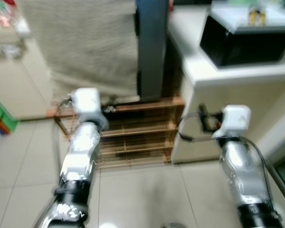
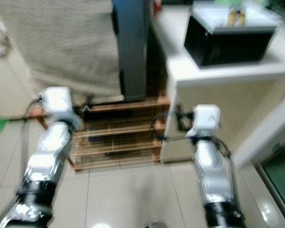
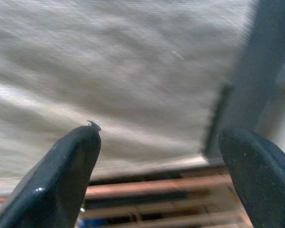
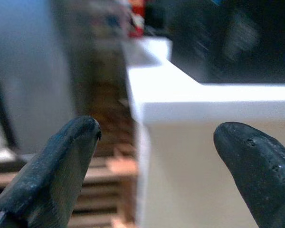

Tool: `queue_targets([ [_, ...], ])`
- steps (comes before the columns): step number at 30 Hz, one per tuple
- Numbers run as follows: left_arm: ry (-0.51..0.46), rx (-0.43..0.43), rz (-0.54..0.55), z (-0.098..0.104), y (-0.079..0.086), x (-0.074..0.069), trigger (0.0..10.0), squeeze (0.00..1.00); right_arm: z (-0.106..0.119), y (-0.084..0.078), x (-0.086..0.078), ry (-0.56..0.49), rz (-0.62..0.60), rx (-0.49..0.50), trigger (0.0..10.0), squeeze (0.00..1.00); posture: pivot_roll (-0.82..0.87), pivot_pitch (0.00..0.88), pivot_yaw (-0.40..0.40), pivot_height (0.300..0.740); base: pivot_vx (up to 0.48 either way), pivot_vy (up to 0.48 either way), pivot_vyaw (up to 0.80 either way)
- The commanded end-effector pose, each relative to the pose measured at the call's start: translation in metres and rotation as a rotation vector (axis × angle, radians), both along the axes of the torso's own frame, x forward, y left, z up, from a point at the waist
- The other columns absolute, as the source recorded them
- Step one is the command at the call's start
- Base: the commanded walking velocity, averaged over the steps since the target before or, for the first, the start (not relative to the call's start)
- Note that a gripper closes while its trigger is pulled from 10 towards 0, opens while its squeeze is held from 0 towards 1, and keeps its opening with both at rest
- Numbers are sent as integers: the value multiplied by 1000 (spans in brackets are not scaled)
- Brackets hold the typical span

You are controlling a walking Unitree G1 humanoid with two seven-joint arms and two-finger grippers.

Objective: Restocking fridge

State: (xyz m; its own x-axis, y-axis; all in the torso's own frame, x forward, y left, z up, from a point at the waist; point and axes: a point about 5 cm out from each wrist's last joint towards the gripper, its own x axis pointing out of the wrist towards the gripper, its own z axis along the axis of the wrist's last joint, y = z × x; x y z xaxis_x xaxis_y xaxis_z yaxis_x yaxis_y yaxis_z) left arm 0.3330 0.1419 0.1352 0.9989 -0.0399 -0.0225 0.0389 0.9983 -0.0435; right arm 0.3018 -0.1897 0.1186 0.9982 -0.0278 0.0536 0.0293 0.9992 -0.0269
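Note:
The head views are blurred. My left gripper [image 3: 161, 137] is open with nothing between its fingers, and it faces a beige cloth [image 3: 114, 61] above a low wooden rack [image 1: 133, 137]. My right gripper [image 4: 156, 128] is also open and empty, held in front of the edge of a white counter [image 4: 190, 102]. On that counter stands a black box [image 1: 247, 40] with a pale top and small yellowish items [image 1: 256, 16] on it. Both silver arms reach forward over the tiled floor, left arm [image 1: 80, 152] and right arm [image 1: 240, 166].
A dark grey upright post [image 1: 152, 47] stands between the beige cloth [image 1: 85, 42] and the counter [image 1: 237, 71]. The wooden rack sits on the floor against them. A green and red object [image 1: 0, 116] lies at the far left. Pale floor tiles [image 1: 142, 194] spread in front.

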Motion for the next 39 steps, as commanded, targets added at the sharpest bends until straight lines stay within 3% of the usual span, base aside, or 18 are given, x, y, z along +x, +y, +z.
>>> queue_targets([
  [1, 5, -11, 38, 1, 13, 2, 10000, 0, 1, 11, 2, -5, 54, 4, 10000, 90, -83, 0, -5, 740, 0, 458, 0],
  [9, 24, -19, 36, -1, 18, 4, 10000, 0, 1, 10, 4, -8, 39, 8, 10000, 94, -83, 0, 7, 740, 0, 465, -783],
  [12, 24, 24, 46, -1, 22, 5, 10000, 0, 0, 9, 2, -12, 24, 8, 10000, 98, -84, 0, 16, 740, 0, 480, -756],
  [16, 29, 62, 49, -2, 22, 7, 10000, 0, -5, 10, -5, -8, 27, 3, 10000, 94, -99, 0, 31, 740, 0, 0, 0],
  [23, 19, 34, 27, -1, 20, 10, 10000, 0, -6, 10, -9, -9, 15, 7, 10000, 90, -117, 0, 49, 740, 162, 36, 0],
  [32, 10, 31, 6, 6, 15, 17, 10000, 0, -1, 8, -9, -32, 7, 7, 10000, 102, -124, 0, 50, 740, 41, 453, 0],
  [39, 18, 28, 16, 3, 19, 18, 10000, 0, -3, 0, -12, -14, -9, 1, 10000, 102, -122, 0, 46, 740, 0, 480, -718],
])
